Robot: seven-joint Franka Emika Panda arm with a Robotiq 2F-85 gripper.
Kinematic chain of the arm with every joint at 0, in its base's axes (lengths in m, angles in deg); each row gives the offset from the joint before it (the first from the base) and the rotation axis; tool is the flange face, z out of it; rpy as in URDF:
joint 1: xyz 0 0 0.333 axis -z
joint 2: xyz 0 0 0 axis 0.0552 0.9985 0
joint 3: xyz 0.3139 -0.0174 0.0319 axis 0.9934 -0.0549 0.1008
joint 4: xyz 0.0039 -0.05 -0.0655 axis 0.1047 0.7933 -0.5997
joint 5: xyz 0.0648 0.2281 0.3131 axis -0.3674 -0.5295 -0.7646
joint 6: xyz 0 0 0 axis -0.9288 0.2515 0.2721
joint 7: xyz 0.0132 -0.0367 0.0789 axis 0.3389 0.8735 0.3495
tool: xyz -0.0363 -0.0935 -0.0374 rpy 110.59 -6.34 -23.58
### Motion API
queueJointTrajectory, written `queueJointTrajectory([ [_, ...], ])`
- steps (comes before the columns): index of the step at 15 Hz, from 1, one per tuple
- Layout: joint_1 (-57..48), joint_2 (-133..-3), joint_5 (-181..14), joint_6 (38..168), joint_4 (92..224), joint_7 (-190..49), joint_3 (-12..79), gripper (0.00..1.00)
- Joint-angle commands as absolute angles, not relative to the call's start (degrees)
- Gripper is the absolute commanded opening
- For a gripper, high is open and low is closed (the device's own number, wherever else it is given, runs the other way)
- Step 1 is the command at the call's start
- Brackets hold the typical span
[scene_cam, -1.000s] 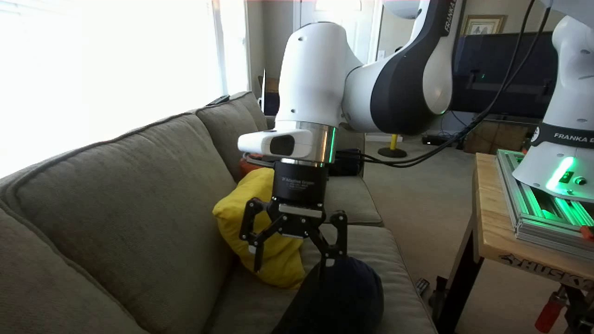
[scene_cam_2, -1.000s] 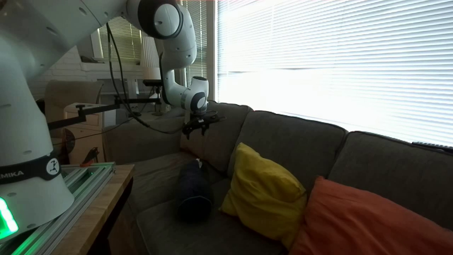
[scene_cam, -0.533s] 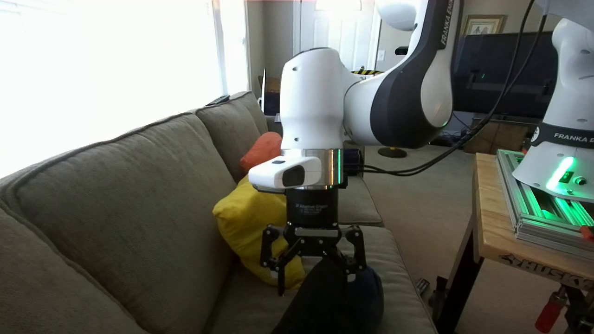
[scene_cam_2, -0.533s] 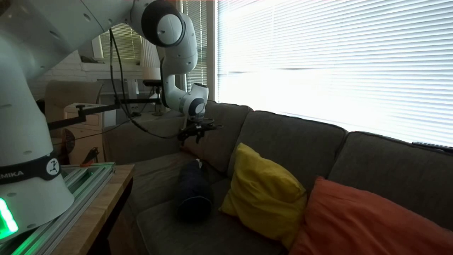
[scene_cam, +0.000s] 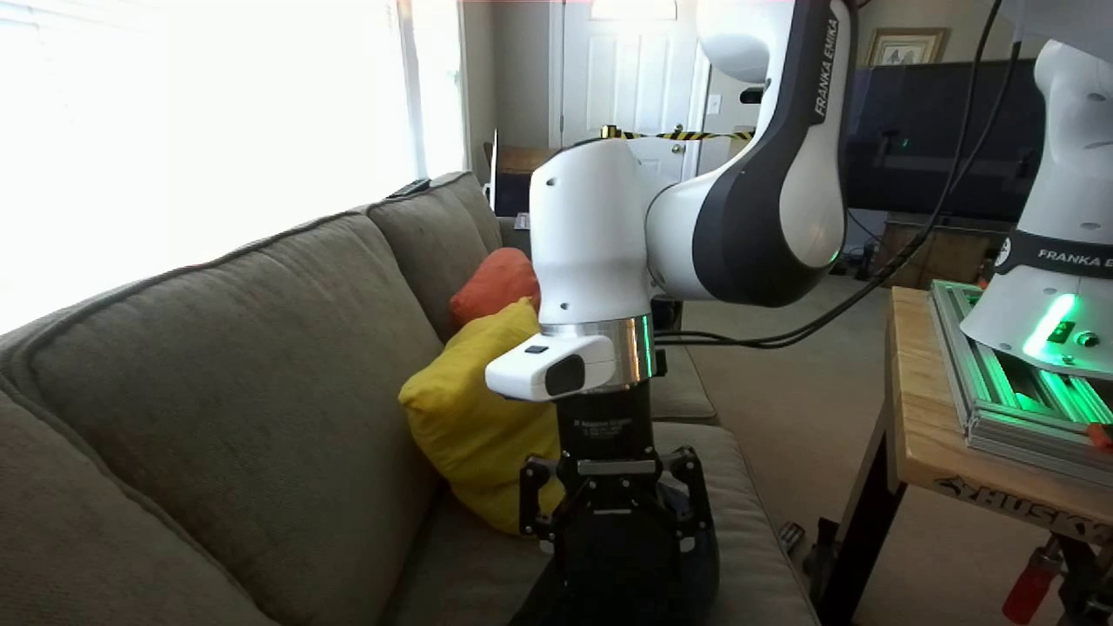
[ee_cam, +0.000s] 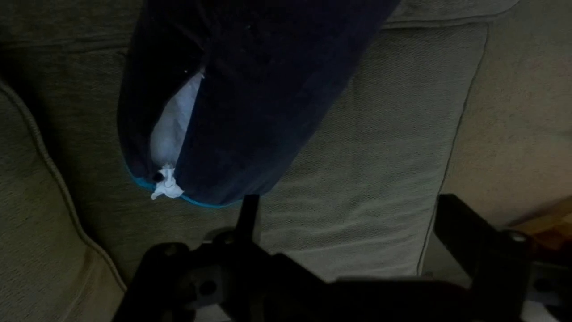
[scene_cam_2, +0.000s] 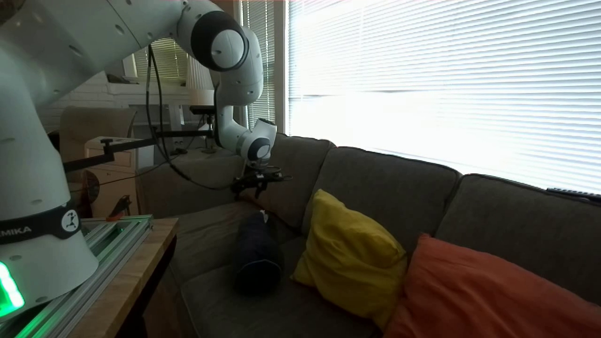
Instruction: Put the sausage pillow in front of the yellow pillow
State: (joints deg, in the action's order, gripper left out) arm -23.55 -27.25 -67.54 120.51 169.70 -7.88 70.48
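Note:
The sausage pillow point(scene_cam_2: 258, 256), a dark navy bolster, lies lengthwise on the sofa seat. Its near end in the wrist view has blue piping, and white stuffing shows through a slit in the sausage pillow point(ee_cam: 250, 107). Beside it the yellow pillow point(scene_cam_2: 352, 263) leans against the backrest; in an exterior view the arm partly covers the yellow pillow point(scene_cam: 469, 426). My gripper point(scene_cam_2: 247, 193) hangs above the bolster's far end, its jaws wide apart. In the wrist view only seat fabric shows between the fingertips of the gripper point(ee_cam: 349, 197), and one fingertip overlaps the bolster's end.
An orange-red cushion point(scene_cam_2: 488, 291) rests by the yellow one. The sofa backrest point(scene_cam: 261, 400) rises behind the pillows. Across from the seat stands a wooden table point(scene_cam: 913, 391) carrying the robot base. Black cables point(scene_cam: 783, 341) hang from the arm.
My gripper has come down toward the sausage pillow, shifting right in an exterior view, with its jaws staying wide. The pillows have not moved.

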Motion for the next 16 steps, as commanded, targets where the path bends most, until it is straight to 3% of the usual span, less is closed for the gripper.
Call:
queueJointTrajectory([
  [1,-23.2,-26.2,-70.2,119.6,169.9,-6.8,70.8,1.0],
  [16,-23.2,-26.6,-70.2,121.0,170.4,-7.1,69.9,1.0],
])
